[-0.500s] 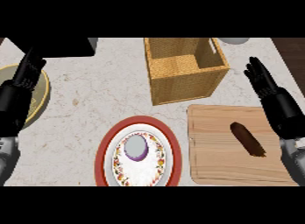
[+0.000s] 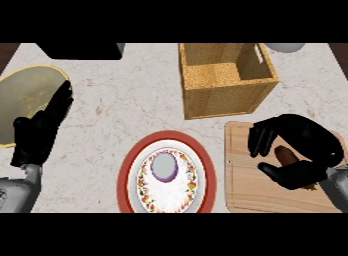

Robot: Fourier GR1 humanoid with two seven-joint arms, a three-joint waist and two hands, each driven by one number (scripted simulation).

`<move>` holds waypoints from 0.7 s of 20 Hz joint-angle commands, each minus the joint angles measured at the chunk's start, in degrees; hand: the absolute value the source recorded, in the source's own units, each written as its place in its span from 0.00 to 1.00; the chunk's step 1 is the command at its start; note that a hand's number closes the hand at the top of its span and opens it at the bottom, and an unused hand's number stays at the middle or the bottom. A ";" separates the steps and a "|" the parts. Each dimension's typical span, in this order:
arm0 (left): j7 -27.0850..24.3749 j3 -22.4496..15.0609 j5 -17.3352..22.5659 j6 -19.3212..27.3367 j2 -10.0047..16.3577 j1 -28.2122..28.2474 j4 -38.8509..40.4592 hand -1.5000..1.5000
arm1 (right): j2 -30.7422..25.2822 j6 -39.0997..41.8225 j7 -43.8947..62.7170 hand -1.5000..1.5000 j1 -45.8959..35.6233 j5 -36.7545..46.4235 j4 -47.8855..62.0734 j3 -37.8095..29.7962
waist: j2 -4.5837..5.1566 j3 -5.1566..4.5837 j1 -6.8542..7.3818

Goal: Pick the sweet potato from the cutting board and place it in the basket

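Sweet potato (image 2: 286,155), brown and stubby: lying on the pale rectangular wooden cutting board (image 2: 243,192), mostly hidden by the black right hand (image 2: 302,142), fingers and thumb curled round it. Beneath everything, pale marbled stone tabletop (image 2: 110,100). Just behind the board, open square woven-wicker basket (image 2: 229,97), holding nothing visible. Centre front, round red-rimmed plate (image 2: 127,172) with a floral band. At left, black left hand (image 2: 42,127), fingers straight and relaxed, overlapping the edge of a round yellow-rimmed bowl (image 2: 14,95).

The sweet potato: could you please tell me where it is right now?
In the head view, the sweet potato lies on the cutting board at lower right, below the basket, inside the curled right robot hand.
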 commanded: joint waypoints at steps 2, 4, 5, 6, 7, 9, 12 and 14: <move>2.39 0.90 0.83 -0.06 -0.33 1.41 4.27 0.50 | -1.72 7.86 -22.26 0.00 7.77 12.00 -4.54 2.87 | -1.28 -0.06 -2.94; 0.06 1.04 0.62 0.26 -1.81 1.62 6.46 0.50 | -3.68 3.23 -29.40 0.00 10.95 18.90 -2.14 -0.44 | -1.24 -0.24 -2.79; 4.16 1.63 1.38 -0.98 -0.03 -0.34 4.76 0.50 | -5.59 -0.01 -26.86 0.00 9.64 21.13 -3.76 -1.71 | -1.48 -0.29 -2.45; 1.46 0.84 0.90 -0.49 -1.42 2.03 5.39 0.50 | -8.43 -2.06 -26.15 0.00 11.31 22.82 -7.16 -2.53 | -1.69 -0.37 -2.99; 3.63 1.57 0.30 0.70 -0.77 -0.54 5.47 0.50 | -10.98 -5.30 -22.23 0.00 7.74 25.85 -6.03 -4.63 | -1.74 -0.38 -3.35; 1.68 1.12 0.18 0.23 -1.03 1.86 6.07 0.50 | -15.21 -9.68 -20.46 0.00 7.15 31.47 -8.31 -6.88 | -2.04 -0.51 -3.69; 1.43 1.18 0.45 -0.57 -0.51 2.69 5.05 0.50 | -23.32 -9.93 -18.21 0.00 4.90 38.03 -8.93 -9.87 | -2.09 -0.57 -2.57; 2.73 1.92 1.39 -1.60 -0.38 -0.68 6.42 0.50 | -29.11 -7.20 -19.66 0.00 3.64 42.58 -6.95 -9.96 | -1.50 -0.53 -2.38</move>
